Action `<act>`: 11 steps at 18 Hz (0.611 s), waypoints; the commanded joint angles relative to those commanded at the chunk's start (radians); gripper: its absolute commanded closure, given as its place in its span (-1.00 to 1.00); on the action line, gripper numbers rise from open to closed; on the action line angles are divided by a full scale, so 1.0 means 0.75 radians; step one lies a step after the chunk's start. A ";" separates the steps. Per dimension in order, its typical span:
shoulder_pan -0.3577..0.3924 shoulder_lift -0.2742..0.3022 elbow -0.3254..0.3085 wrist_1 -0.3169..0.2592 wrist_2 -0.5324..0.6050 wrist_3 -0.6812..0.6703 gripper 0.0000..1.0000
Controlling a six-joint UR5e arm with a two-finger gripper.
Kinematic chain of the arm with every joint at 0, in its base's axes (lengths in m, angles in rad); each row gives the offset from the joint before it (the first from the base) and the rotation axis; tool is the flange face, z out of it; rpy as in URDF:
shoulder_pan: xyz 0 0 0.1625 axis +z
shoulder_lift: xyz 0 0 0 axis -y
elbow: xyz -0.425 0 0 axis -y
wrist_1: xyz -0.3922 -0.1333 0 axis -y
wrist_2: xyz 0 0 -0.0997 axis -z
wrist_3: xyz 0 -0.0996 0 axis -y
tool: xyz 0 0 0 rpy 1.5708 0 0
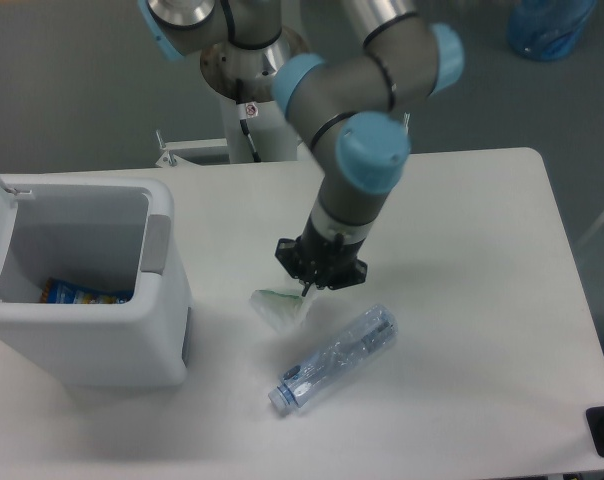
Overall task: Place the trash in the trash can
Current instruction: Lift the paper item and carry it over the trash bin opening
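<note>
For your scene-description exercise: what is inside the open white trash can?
Inside the trash can, a blue-and-yellow snack wrapper lies on the bottom. The near wall hides the rest of the floor.

Small crumpled clear plastic wrapper held in the gripper (315,287). Clear plastic bottle with blue label (334,357) on its side, diagonal, below it. Large white boxy plastic bin (102,330), lid open, far left.
</note>
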 joint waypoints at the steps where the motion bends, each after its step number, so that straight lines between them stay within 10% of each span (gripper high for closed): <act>1: 0.010 0.020 0.025 -0.018 -0.061 -0.022 1.00; 11: -0.004 0.206 0.111 -0.019 -0.383 -0.196 1.00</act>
